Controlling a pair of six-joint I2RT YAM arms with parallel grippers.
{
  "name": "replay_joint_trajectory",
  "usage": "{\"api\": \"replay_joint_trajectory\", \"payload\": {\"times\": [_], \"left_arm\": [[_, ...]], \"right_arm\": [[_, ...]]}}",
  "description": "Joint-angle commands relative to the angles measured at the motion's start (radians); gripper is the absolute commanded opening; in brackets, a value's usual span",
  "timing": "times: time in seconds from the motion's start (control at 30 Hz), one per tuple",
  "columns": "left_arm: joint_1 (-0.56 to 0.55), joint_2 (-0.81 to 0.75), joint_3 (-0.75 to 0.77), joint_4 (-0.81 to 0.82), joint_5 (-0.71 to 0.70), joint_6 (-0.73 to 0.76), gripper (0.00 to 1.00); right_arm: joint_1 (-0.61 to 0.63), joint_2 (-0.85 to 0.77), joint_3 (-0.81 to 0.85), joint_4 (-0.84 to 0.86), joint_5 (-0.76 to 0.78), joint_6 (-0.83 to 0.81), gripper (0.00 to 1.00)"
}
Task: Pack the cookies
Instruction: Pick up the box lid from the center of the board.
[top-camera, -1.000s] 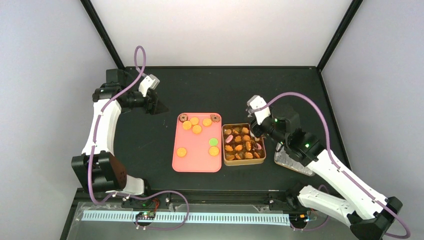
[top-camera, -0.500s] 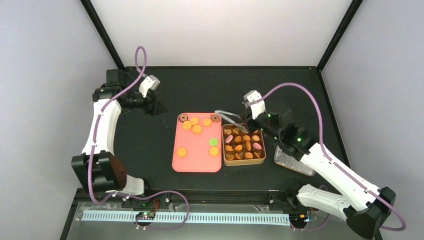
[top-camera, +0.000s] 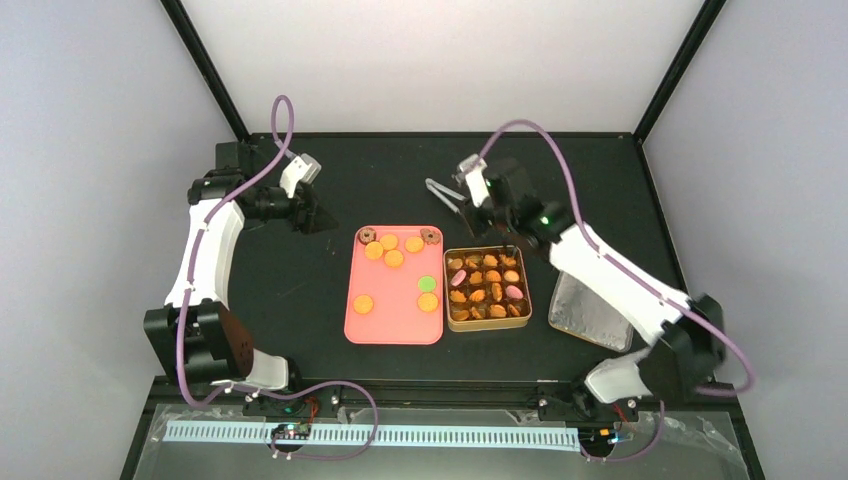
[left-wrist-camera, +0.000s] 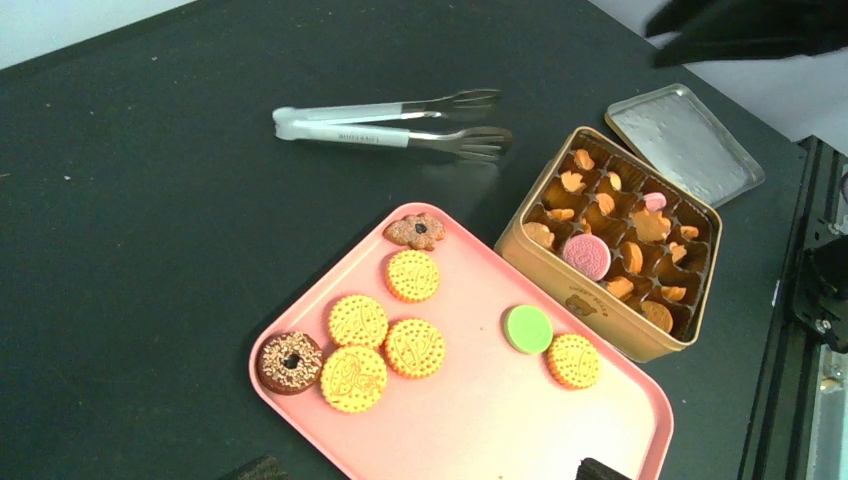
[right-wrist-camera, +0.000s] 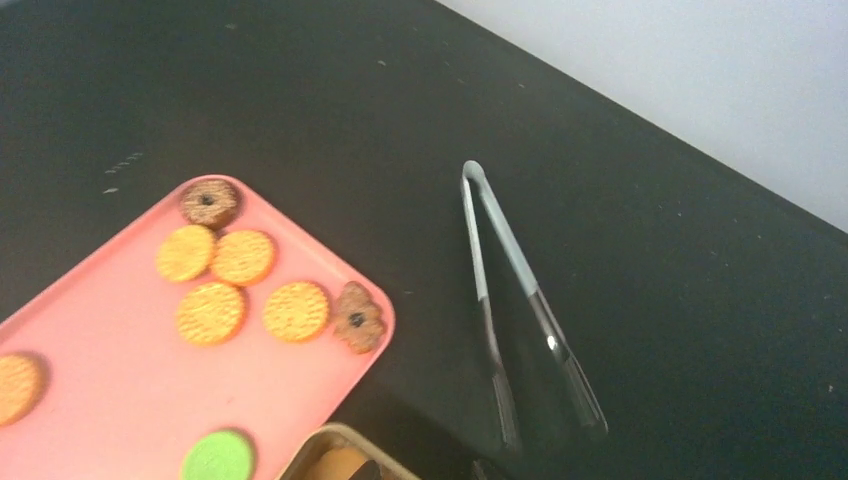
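Holding cookies (left-wrist-camera: 413, 275): gold tin (left-wrist-camera: 560, 290), pink tray (left-wrist-camera: 480, 400)

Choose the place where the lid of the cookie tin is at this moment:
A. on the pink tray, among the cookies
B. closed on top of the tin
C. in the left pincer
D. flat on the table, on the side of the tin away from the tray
D: the silver lid lies flat on the table, on the far side of the open tin from the pink tray, and the tin's compartments are uncovered.
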Motion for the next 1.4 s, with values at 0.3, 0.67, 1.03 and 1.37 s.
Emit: {"api": "replay_joint_trajectory", "payload": {"times": [0.3, 0.67, 1.03, 1.37], "left_arm": [[0.0, 0.018, -0.015, 0.0, 0.012, 0.027, 0.78], [0.0, 0.068, -0.029, 0.002, 0.005, 0.043, 0.78], [-0.007, 0.081, -0.039, 0.014, 0.019, 0.047, 0.78], [-0.013, 0.078, -0.041, 0.007, 0.024, 0.047, 0.78]], "right_arm": [[-0.094, 0.598, 0.538, -0.238, 0.019, 0.008, 0.28], [-0.168, 0.369, 0.21, -0.232, 0.204, 0.316, 0.55], [-0.409, 0.178, -0.195, -0.202, 0.179, 0.521, 0.47], [-0.44, 0.29, -0.227, -0.192, 0.18, 0.534, 0.39]]}}
